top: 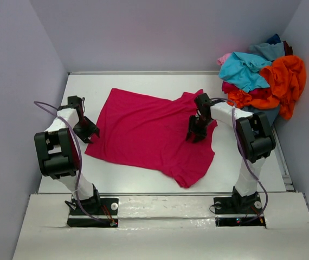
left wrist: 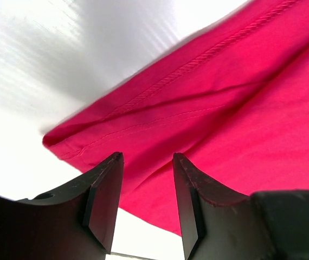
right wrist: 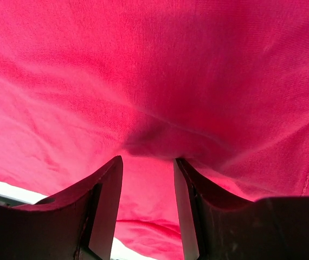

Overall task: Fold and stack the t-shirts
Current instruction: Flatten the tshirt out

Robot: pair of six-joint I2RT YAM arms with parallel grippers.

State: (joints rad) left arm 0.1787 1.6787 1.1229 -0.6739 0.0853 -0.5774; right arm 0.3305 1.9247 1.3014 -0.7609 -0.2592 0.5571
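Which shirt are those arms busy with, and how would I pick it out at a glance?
Start with the white table that fills the floor of the booth. Spread across its middle lies the crimson t-shirt, opened out almost flat. Its neighbours, orange, turquoise and other colours, are crumpled together in a heap in the far right corner, while this one lies alone and unfolded.

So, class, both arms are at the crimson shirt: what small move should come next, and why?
Probably close both jaws. The left gripper sits open at the shirt's hem, the right gripper open over its other side; neither holds cloth, and folding needs a grip.
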